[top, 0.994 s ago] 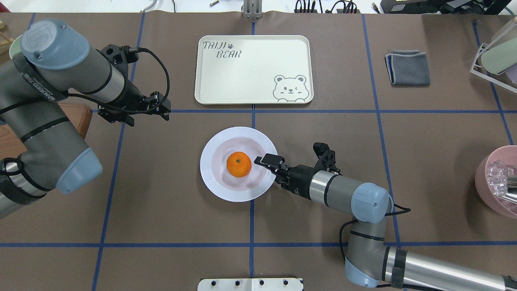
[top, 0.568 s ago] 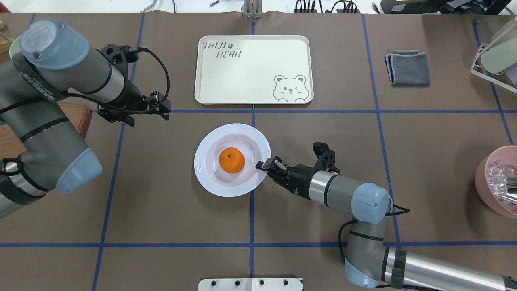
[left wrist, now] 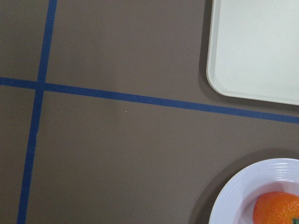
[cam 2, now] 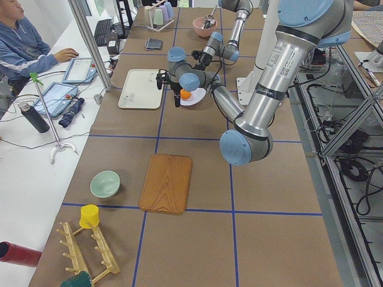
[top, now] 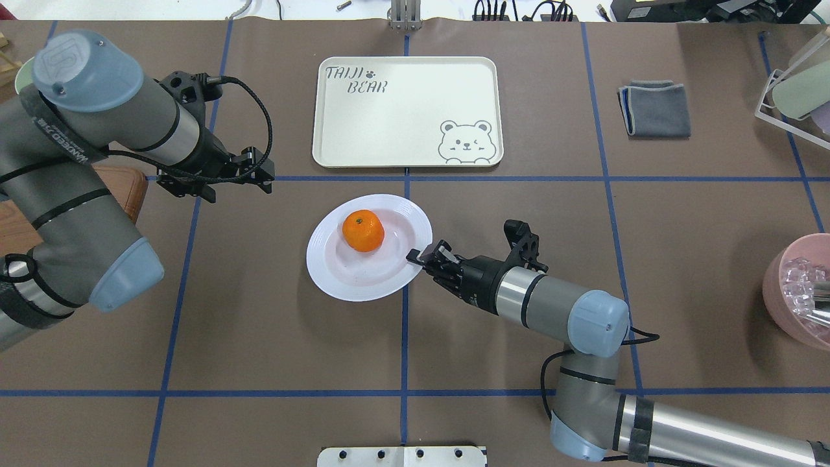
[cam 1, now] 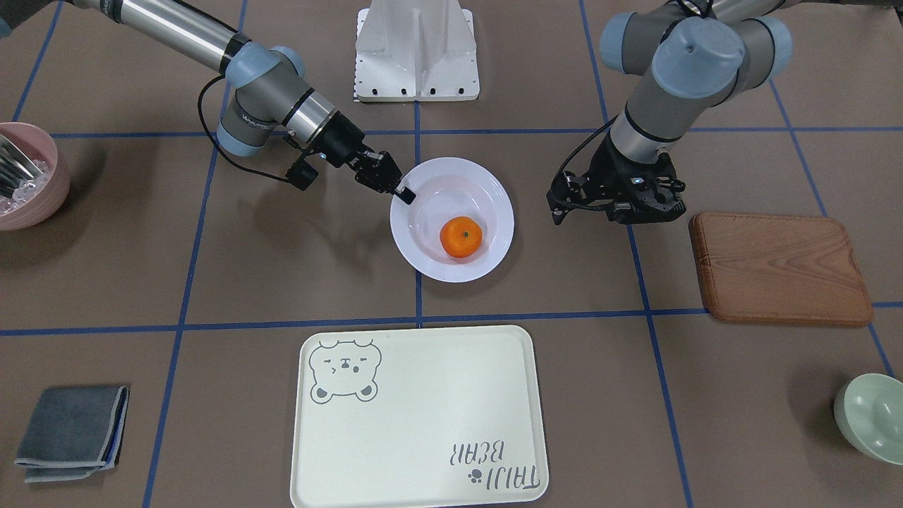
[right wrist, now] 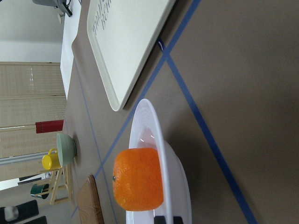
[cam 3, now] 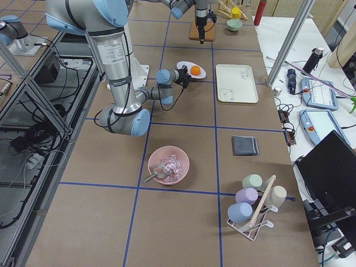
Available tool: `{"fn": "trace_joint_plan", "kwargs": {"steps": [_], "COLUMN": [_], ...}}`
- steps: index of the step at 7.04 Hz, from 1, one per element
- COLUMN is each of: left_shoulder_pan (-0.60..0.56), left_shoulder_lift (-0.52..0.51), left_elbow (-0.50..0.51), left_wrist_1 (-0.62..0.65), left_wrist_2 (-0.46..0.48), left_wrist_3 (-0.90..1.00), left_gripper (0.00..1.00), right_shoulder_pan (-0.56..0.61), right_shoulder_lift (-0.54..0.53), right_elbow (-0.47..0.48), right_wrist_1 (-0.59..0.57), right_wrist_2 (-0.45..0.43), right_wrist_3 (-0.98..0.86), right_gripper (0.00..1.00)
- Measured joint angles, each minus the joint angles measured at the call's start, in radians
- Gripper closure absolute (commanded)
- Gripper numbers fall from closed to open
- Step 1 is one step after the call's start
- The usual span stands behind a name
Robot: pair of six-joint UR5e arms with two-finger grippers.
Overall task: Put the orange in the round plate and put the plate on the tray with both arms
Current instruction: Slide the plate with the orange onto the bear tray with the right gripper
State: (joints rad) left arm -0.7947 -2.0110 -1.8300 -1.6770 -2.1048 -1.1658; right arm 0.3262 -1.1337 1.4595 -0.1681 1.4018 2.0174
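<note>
The round plate (top: 337,272), orange (top: 363,231) aboard, is just short of the tray (top: 402,117), its near rim pinched by the right gripper (top: 415,256).

table (top: 272,337) brown, blue tape grid (top: 506,392); white desk (cam 2: 24,179) alongside; bamboo blind (right wrist: 28,88) behind

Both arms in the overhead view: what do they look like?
Both the left arm and right arm are silver-grey tubes with light-blue round joint caps and black bands. A black braided cable loops to the black left gripper; the right gripper is black too. White lettering marks the left arm's band.
</note>
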Motion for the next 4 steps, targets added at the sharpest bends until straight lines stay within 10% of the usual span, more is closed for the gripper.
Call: {"fn": "trace_joint_plan", "kwargs": {"steps": [4], "left_shoulder_pan": [-0.001], "left_shoulder_lift": [0.009], "left_elbow": [-0.01], "left_wrist_1": [0.0], "left_wrist_2": [0.001], "left_wrist_3": [0.0], "left_gripper": [0.03], "right_shoulder_pan": [0.078], "right_shoulder_lift": [0.01], "right_elbow": [0.006], "right_wrist_1": [-0.021], "right_wrist_2": [-0.134], "right_wrist_3": [0.087], "right_gripper": [1.0]}}
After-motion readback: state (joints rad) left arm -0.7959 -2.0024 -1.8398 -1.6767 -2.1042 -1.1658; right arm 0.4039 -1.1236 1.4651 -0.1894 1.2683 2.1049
